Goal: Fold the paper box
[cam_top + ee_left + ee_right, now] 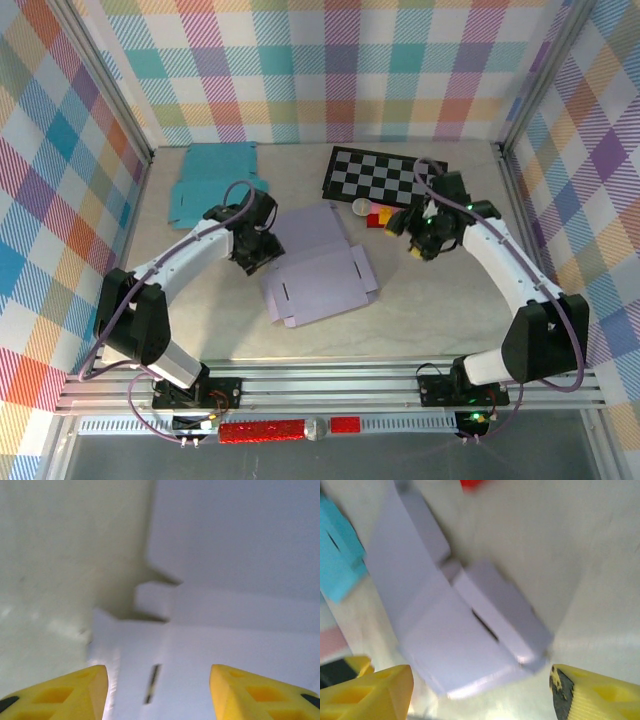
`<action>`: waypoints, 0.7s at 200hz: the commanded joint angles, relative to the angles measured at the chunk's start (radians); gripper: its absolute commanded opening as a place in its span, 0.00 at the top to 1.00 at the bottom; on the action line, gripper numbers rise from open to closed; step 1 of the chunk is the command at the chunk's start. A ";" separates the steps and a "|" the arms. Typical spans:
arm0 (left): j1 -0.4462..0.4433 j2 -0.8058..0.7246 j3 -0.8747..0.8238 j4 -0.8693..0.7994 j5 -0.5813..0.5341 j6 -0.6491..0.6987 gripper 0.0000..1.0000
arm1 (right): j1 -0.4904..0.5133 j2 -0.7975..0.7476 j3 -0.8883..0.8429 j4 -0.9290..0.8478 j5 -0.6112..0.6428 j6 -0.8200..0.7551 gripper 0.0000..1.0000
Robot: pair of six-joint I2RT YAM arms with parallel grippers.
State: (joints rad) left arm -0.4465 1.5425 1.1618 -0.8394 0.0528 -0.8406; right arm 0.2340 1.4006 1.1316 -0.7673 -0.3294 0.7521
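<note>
The paper box is a lavender die-cut sheet lying mostly flat in the middle of the table, with one end flap slightly raised. My left gripper hovers at the sheet's left edge. In the left wrist view its yellow fingers stand apart over the lavender paper, with a narrow slot between them. My right gripper hangs to the right of the box, apart from it. Its fingers are spread wide, nothing is between them, and the box lies beyond.
A teal flat box sheet lies at the back left. A black-and-white checkered board is at the back, with a small white round piece and red and yellow bits before it. Plaid walls enclose three sides.
</note>
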 commanded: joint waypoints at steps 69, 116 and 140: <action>0.043 -0.074 -0.112 0.081 0.187 0.010 0.53 | 0.066 0.064 -0.206 0.155 -0.268 0.063 0.34; 0.052 0.029 -0.043 0.079 0.156 0.040 0.56 | 0.068 0.007 -0.423 0.430 -0.304 0.323 0.36; 0.064 0.077 -0.018 0.109 0.163 0.052 0.58 | 0.070 -0.022 -0.493 0.503 -0.278 0.406 0.38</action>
State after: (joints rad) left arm -0.3943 1.5745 1.1015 -0.7582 0.1944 -0.7994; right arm 0.3008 1.4250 0.6895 -0.4095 -0.5995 1.0122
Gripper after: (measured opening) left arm 0.428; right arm 0.626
